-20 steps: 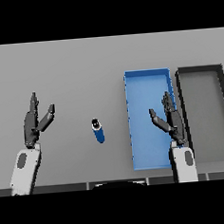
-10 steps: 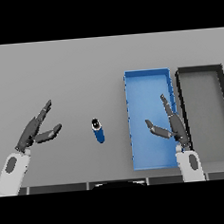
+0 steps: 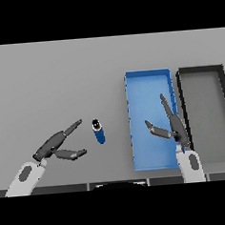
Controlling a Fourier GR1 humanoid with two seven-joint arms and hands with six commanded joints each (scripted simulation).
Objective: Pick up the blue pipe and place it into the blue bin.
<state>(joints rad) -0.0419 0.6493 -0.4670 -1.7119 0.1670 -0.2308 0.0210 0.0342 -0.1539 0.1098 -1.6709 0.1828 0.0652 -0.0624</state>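
Note:
The blue pipe (image 3: pixel 99 131), a short cylinder with a dark end, lies on the grey table left of the blue bin (image 3: pixel 132 91). My left hand (image 3: pixel 55 144) hovers low to the pipe's left, open, fingers pointing toward it and thumb spread below, a small gap from the pipe. My right hand (image 3: pixel 173 125) is over the blue bin's right side, open, fingers straight and thumb stretched left. Nothing is held.
A black bin (image 3: pixel 183 85) stands right beside the blue bin, a narrow gap from its right wall. The grey table (image 3: pixel 50 86) stretches wide to the left and back.
My left hand has swung down and right, tilting toward the pipe. My right hand has tipped and spread its thumb over the blue bin. The pipe has not moved.

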